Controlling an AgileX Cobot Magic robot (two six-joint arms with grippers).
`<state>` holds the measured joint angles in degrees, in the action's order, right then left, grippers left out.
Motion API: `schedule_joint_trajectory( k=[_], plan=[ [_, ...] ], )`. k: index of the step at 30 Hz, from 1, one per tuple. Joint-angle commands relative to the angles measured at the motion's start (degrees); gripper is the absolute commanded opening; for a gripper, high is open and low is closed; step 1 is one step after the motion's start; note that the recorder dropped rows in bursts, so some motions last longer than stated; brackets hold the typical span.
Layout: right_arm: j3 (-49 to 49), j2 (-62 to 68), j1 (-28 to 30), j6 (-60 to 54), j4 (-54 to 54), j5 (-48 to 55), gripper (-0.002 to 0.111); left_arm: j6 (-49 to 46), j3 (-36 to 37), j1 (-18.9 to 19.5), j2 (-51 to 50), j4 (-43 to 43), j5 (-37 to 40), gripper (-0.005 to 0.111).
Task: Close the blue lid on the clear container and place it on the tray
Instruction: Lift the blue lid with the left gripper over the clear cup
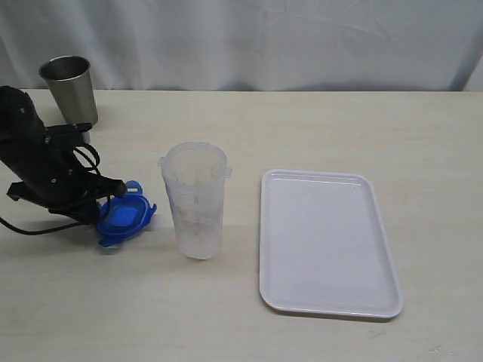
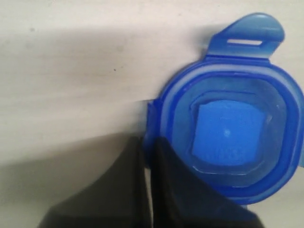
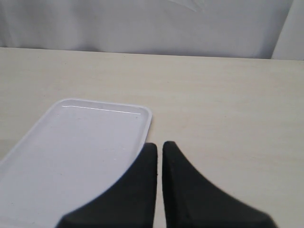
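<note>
The blue lid (image 1: 125,219) is to the left of the clear container (image 1: 195,200), tilted just above the table. My left gripper (image 1: 117,186) is shut on a tab at its rim; in the left wrist view the lid (image 2: 228,133) fills the right part of the frame and its edge is pinched in the gripper (image 2: 148,142). The container stands upright and uncovered, left of the white tray (image 1: 332,249). My right gripper (image 3: 159,145) is shut on nothing, hovering by the corner of the tray (image 3: 76,156); the exterior view does not show it.
A steel cup (image 1: 69,89) stands at the back left, behind my left arm. A white curtain closes off the table's far edge. Bare tabletop lies to the right of the tray and along the front.
</note>
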<state>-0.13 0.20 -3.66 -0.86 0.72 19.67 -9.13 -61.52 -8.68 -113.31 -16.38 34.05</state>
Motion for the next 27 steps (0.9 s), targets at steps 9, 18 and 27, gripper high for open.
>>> schedule_joint_trajectory(
  k=[9,18,27],
  plan=[
    [0.1,-0.2,0.2,0.2,-0.1,-0.1,0.004,-4.9,0.2,0.0,13.6,4.1,-0.9,0.000],
    [0.1,-0.2,0.2,0.2,-0.1,-0.1,0.004,-23.7,0.2,-4.5,27.5,3.9,-9.0,0.000],
    [0.1,-0.2,0.2,0.2,-0.1,-0.1,0.004,-27.5,0.2,-13.0,29.8,13.1,-19.2,0.000]
  ],
)
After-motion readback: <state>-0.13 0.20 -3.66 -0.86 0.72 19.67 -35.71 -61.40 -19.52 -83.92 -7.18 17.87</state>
